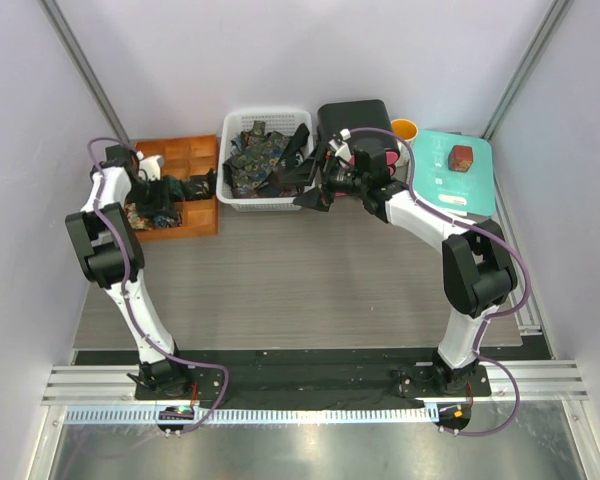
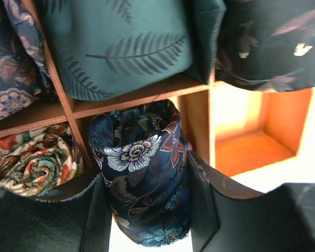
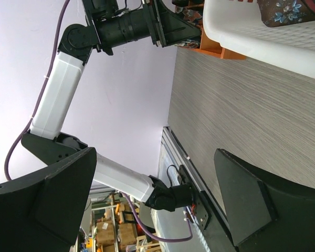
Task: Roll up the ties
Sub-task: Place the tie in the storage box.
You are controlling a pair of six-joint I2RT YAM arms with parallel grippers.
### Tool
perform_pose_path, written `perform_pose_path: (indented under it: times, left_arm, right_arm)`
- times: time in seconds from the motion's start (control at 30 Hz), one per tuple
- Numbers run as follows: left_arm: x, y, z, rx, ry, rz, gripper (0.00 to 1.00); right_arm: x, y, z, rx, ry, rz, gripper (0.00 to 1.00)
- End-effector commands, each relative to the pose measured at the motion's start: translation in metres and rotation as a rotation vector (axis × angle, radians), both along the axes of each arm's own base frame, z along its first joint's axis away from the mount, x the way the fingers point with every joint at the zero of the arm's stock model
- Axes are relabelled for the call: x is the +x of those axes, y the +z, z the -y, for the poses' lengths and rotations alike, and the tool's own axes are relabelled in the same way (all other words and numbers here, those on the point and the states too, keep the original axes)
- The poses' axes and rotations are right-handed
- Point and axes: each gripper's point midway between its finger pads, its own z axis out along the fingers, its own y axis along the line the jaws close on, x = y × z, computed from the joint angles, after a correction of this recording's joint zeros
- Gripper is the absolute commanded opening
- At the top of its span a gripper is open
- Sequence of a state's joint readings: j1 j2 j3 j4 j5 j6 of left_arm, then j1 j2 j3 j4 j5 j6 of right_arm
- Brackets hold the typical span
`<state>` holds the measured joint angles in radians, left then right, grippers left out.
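Observation:
My left gripper (image 2: pixel 145 202) is shut on a rolled dark blue floral tie (image 2: pixel 142 173), holding it at a cell of the wooden divided tray (image 2: pixel 142 97). In the top view this gripper (image 1: pixel 166 203) hangs over the tray (image 1: pixel 202 215) at the back left. Other rolled ties fill nearby cells: a teal fern one (image 2: pixel 121 47), a cream floral one (image 2: pixel 31 163) and a dark one (image 2: pixel 273 42). Loose ties (image 1: pixel 255 160) lie in the white basket (image 1: pixel 242 203). My right gripper (image 1: pixel 312 195) is open and empty beside the basket's right end, and it also shows in the right wrist view (image 3: pixel 152 210).
One tray cell (image 2: pixel 252 131) stands empty to the right of the held roll. A black case (image 1: pixel 355 118), an orange cup (image 1: pixel 405 128) and a teal tray (image 1: pixel 440 185) with a small red-brown box (image 1: pixel 461 157) stand at the back right. The basket wall (image 3: pixel 262 39) is near my right gripper.

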<state>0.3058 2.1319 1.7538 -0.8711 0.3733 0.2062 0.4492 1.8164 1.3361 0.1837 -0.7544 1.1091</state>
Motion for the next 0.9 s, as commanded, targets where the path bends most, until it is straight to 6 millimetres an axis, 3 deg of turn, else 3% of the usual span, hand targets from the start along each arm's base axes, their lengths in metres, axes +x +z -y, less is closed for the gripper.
perform_pose_path:
  times: [0.0,0.13,0.3,0.33,0.37,0.47,0.77,0.87]
  left_arm:
    - [0.006,0.015,-0.008,0.096,0.018,0.072,0.00]
    - [0.014,0.017,-0.008,0.104,0.036,0.120,0.00]
    - [0.009,0.010,-0.001,0.082,0.032,0.099,0.03]
    - [0.008,0.010,0.000,0.085,0.029,0.096,0.06]
    - [0.007,0.012,0.002,0.090,0.023,0.100,0.18]
    - [0.002,0.010,0.002,0.105,0.023,0.094,0.39]
    - [-0.001,0.024,0.000,0.139,0.023,0.103,0.65]
    - [-0.001,0.028,-0.002,0.147,0.024,0.106,0.70]
  right_arm:
    - [0.000,0.016,0.000,0.030,0.012,0.037,1.00]
    - [0.000,0.016,0.000,0.032,0.011,0.035,1.00]
    - [0.000,0.017,0.000,0.034,0.014,0.035,1.00]
    - [0.001,0.018,0.000,0.035,0.013,0.039,1.00]
    - [0.000,0.018,0.000,0.035,0.014,0.038,1.00]
    - [0.000,0.018,0.000,0.035,0.014,0.039,1.00]
    - [0.000,0.019,0.001,0.038,0.011,0.035,1.00]
    - [0.000,0.020,0.000,0.042,0.011,0.039,1.00]
